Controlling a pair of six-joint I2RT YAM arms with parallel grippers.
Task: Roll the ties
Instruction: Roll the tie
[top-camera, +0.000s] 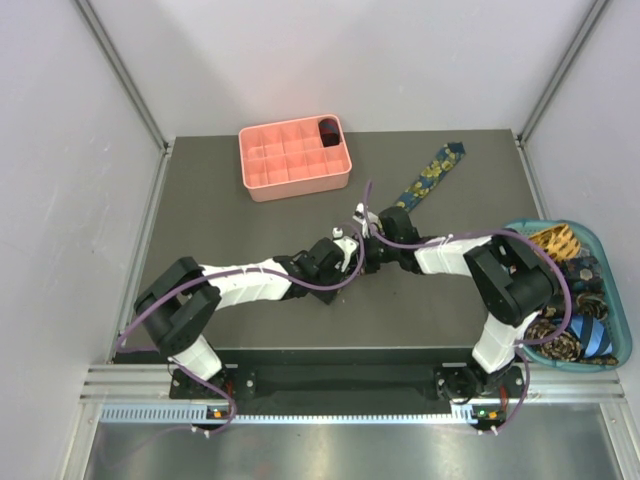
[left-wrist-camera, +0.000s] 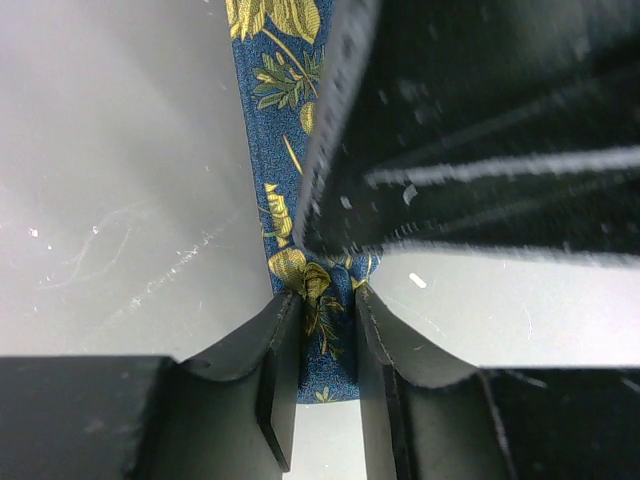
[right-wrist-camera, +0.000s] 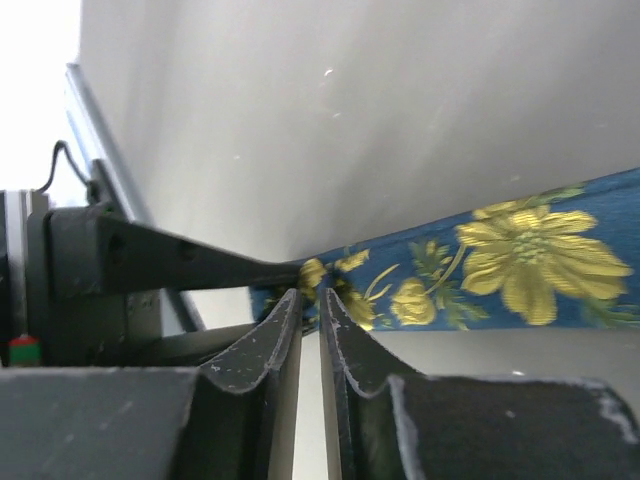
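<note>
1. As both arms meet at the centre of the top view, the left pincer (left-wrist-camera: 322, 295) has its jaws closed on the narrow end of the navy tie (left-wrist-camera: 265, 150); the fabric fills the gap and looks a bit bunched.
2. For the right pincer (right-wrist-camera: 310, 295), the jaws are almost together w/ only a thin slit. The tie end reaches its tips, but I cannot tell if fabric is really nipped.
3. Rest of the tie lies flat on the table (top-camera: 230, 220), running to the upper right of the top view.
4. At upper centre, the pink tray (top-camera: 295, 185) holds one dark coil (top-camera: 328, 130) in its upper right compartment. The teal basket (top-camera: 618, 290) at the right edge holds more ties (top-camera: 560, 240).
5. Risks, in my judgement:
   - Silky fabric can slip out if the hold is shallow.
   - The pincers are v. close, so fingers may hit each other.
   - If the tie twists, the coil comes out crooked & loose, i.e. may not fit a compartment.
</note>
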